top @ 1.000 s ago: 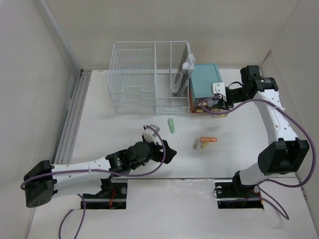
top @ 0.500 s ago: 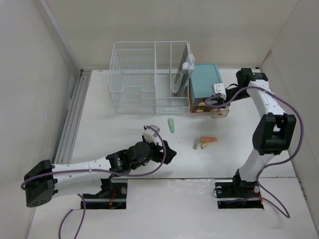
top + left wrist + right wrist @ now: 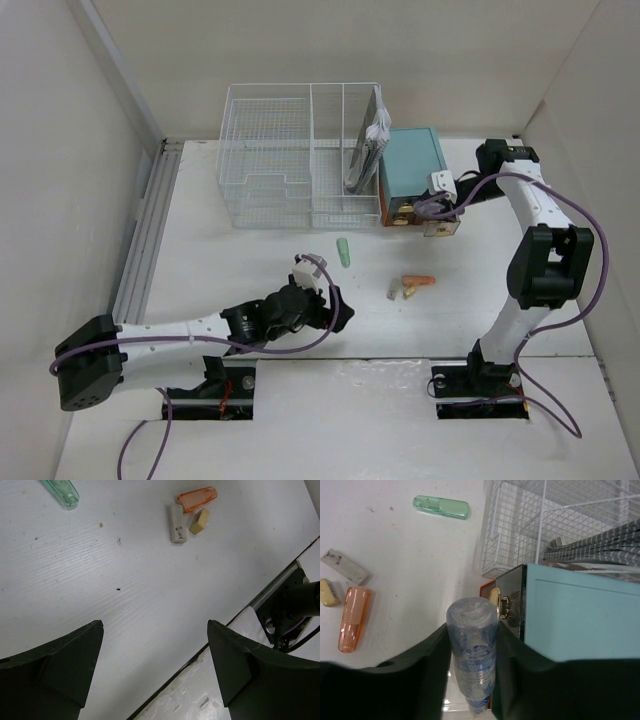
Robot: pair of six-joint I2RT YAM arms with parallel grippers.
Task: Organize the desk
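The desk (image 3: 220,260) is a wide white tabletop. My right gripper (image 3: 472,627) is opening around a small clear bottle (image 3: 471,655) with blue print, right beside the gold knob (image 3: 495,602) on the front of the teal box (image 3: 580,615). From above, that gripper (image 3: 432,207) is at the box's front corner. My left gripper (image 3: 155,625) is open and empty, low over the desk near its front edge. Loose on the desk lie a green capsule (image 3: 61,491), an orange cap (image 3: 197,498), a grey eraser (image 3: 176,523) and a small yellow piece (image 3: 199,521).
A white wire-mesh rack (image 3: 300,150) stands at the back with a striped notebook (image 3: 372,140) upright in its right slot. The teal box (image 3: 412,165) is against its right side. A small tan tray-like piece (image 3: 441,229) lies under the right gripper. Walls close in on both sides.
The right arm's elbow has folded up and back while its gripper and bottle stayed at the box front. The left arm has shifted slightly, its gripper still open.
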